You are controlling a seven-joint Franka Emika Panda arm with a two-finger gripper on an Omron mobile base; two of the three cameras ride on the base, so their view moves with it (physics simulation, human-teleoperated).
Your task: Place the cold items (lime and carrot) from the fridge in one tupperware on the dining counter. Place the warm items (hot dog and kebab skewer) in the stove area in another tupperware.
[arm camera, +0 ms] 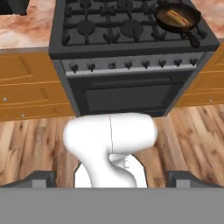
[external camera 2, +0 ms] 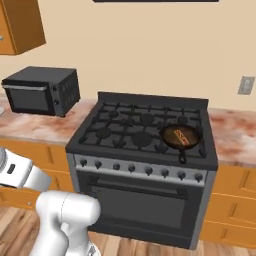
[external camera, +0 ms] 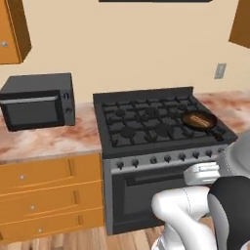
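Hot dog (arm camera: 176,17): lies in the frying pan (arm camera: 176,19) on the stove (arm camera: 131,30), far ahead of the gripper and up to its right in the hand view.
Gripper (arm camera: 112,179): jaws spread wide, holding nothing, fingertips (arm camera: 41,179) high over the wood floor (arm camera: 192,135).
Kebab skewer: cannot tell where it is.
Step in hand: reaching for the hot dog, judged barely begun.
Doing it well: rise above the pan rim, descend across the sausage's short side, avoid the handle.
Arm: folded before the oven door (arm camera: 129,94), hand pointing forward and down.

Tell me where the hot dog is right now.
The hot dog lies in the frying pan on the stove's front right burner, far from the microwave.
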